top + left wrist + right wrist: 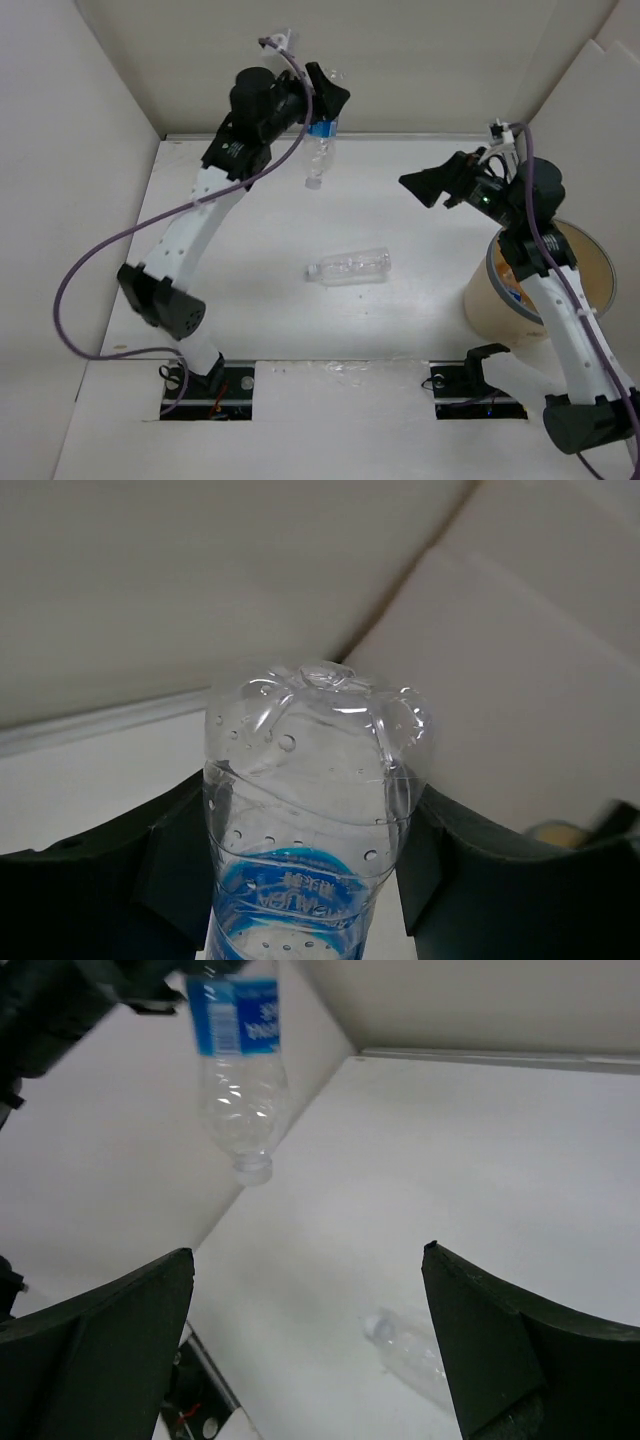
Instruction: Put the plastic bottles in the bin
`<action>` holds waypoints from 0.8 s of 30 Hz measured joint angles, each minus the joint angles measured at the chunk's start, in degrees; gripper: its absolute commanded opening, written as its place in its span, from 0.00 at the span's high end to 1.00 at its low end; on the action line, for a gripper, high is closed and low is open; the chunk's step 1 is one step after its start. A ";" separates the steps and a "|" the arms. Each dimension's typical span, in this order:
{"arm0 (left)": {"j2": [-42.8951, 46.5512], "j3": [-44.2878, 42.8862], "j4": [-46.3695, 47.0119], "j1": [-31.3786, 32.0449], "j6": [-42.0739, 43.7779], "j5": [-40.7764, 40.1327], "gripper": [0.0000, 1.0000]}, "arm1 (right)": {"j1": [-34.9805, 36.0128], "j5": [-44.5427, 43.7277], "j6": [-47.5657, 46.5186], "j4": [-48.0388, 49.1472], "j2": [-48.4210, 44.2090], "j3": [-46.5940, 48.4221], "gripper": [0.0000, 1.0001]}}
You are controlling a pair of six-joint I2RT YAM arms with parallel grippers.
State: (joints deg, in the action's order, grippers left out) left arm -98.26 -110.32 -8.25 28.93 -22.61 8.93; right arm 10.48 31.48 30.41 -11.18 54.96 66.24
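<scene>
The blue-label bottle hangs off the tabletop, upside down with its white cap pointing down, at about 12 o'clock in the top view, near the back wall. The left end effector is closed on it around the label and upper body; in the left wrist view the bottle's rounded base faces the camera, with small droplets inside it, and a dark finger presses against each side. A second, clear bottle lies on its side near the centre of the tabletop, its cap toward 9 o'clock, well apart from both arms; the right wrist view shows it only as a blur. The bin stands at about 4 o'clock on the tabletop, partly hidden behind the right arm, and an orange shape shows inside it, too covered to identify. The right end effector hovers up and to the 10 o'clock side of the bin, pointing toward 9 o'clock, its jaws spread wide with nothing between them.
</scene>
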 measured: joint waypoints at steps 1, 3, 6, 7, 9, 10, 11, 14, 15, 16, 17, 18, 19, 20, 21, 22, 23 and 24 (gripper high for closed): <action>3.15 0.81 2.64 0.31 -1.49 2.58 1.00 | 1.97 1.11 0.63 3.10 1.86 0.00 0.01; 8.04 2.19 6.82 0.76 -4.31 7.17 1.00 | 6.49 1.95 0.94 8.07 5.44 0.55 0.01; 12.46 4.26 12.81 1.11 -8.13 14.01 1.00 | 13.57 2.71 0.85 14.14 10.51 1.81 0.01; 13.03 4.81 14.40 1.09 -9.16 15.61 1.00 | 15.23 3.08 0.87 16.00 11.61 1.99 0.01; 13.18 5.88 16.11 1.07 -10.73 18.21 1.00 | 18.03 3.80 0.76 19.67 13.18 2.16 0.01; 12.90 6.43 16.46 1.07 -11.54 19.47 1.00 | 18.97 4.04 0.85 21.29 13.75 2.40 0.01; 12.63 7.06 16.79 1.07 -12.31 20.37 1.00 | 19.58 4.09 0.90 22.60 14.19 2.82 0.01; 12.15 10.23 17.46 1.07 -14.45 22.82 1.00 | 21.70 3.15 0.68 26.34 16.00 5.35 0.01; 12.13 11.34 17.79 1.18 -15.17 23.43 1.00 | 22.36 2.08 0.46 27.23 16.63 6.12 0.01; 12.17 12.13 18.75 1.11 -15.65 23.52 1.00 | 22.69 1.22 0.33 27.23 17.20 6.47 0.01; 12.22 12.50 19.41 1.01 -15.98 23.58 1.00 | 22.93 0.31 0.24 28.11 18.10 6.54 0.01; 12.39 13.09 20.31 1.01 -16.61 23.96 1.00 | 23.26 -0.13 0.24 29.00 19.39 7.10 0.01; 12.52 13.57 20.79 1.22 -17.22 24.46 1.00 | 23.91 -0.66 0.22 29.90 20.94 7.91 0.01; 12.66 14.05 21.44 1.62 -17.97 25.22 1.00 | 24.68 -1.07 0.20 30.67 22.51 8.66 0.01; 12.74 14.43 21.94 1.90 -18.51 25.73 1.00 | 25.35 -1.31 0.20 31.43 24.02 9.27 0.01; 12.79 14.73 22.62 2.21 -19.04 26.27 1.00 | 25.77 -1.55 0.17 31.87 25.16 9.66 0.01; 12.90 15.08 23.06 2.43 -19.43 26.75 1.00 | 26.25 -1.73 0.13 32.33 26.23 9.79 0.01; 13.14 15.41 23.21 2.38 -19.56 26.67 1.00 | 26.56 -1.99 0.15 32.83 26.86 9.79 0.06</action>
State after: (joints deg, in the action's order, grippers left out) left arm -85.12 -94.91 14.96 31.31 -42.17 35.59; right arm 37.04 29.50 30.57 21.65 81.82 76.03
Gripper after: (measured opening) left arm 0.542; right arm 0.993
